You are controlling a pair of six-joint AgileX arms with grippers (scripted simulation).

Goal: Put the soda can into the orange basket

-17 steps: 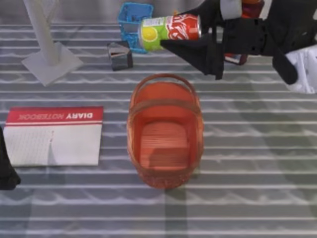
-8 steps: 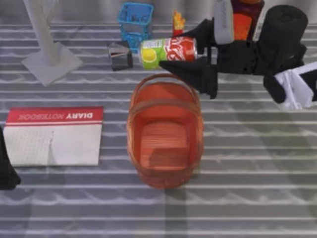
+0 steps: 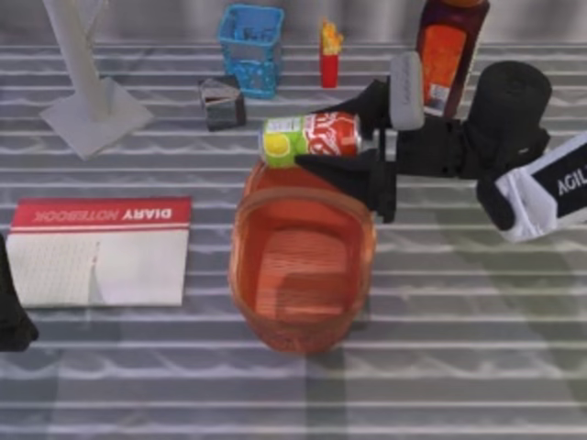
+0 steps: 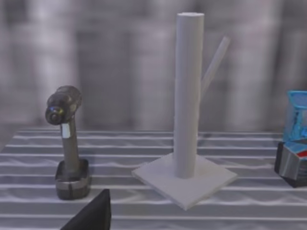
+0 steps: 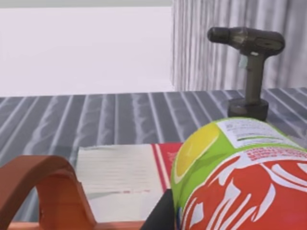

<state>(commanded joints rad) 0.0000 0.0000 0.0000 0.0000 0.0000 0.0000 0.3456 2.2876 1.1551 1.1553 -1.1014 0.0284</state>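
Observation:
The soda can lies on its side, lime-green end toward the table's left, with my right gripper shut on it. It hangs just above the far rim and arched handle of the orange basket, which stands at the table's middle. In the right wrist view the can fills the near corner beside one dark finger, and the basket handle curves close by. My left gripper is parked at the table's left edge, open, with one finger showing.
A red and white notebook lies left of the basket. At the back stand a white post on a square base, a blue crate, a small dark block, a small red and yellow object and a tall dark bottle. A drill stands far left.
My right gripper has carried the can from the back of the table toward the front and lower, to the basket's far rim. The basket has shifted slightly. The left arm stayed still.

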